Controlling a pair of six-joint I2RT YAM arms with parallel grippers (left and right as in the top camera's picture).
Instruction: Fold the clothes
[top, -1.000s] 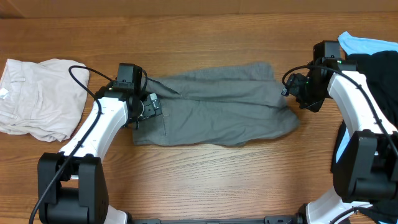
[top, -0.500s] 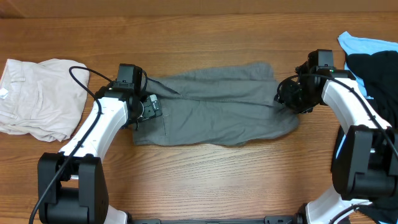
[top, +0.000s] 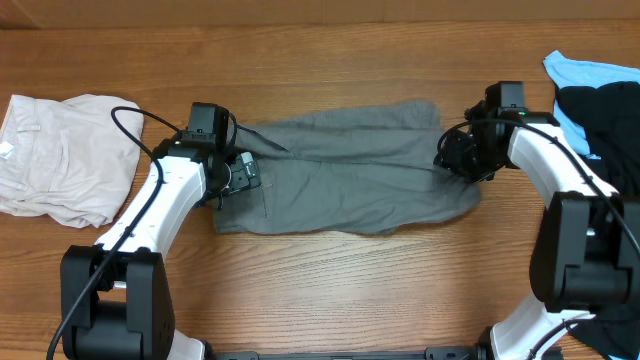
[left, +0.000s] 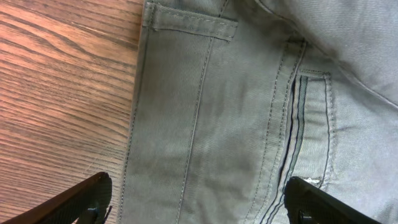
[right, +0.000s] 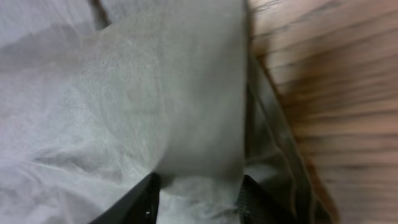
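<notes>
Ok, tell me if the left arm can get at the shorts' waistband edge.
Probably yes: the left claw stands open over the grey shorts' waistband edge, one finger over bare table, nothing between.

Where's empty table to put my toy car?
The bare table behind the grey shorts, along the far edge, is free. So is the middle strip in front of the shorts. Crowded: the cream clothes on the left, black clothes and blue cloth on the right, and both ends of the shorts, where the left gripper and right gripper are.
</notes>
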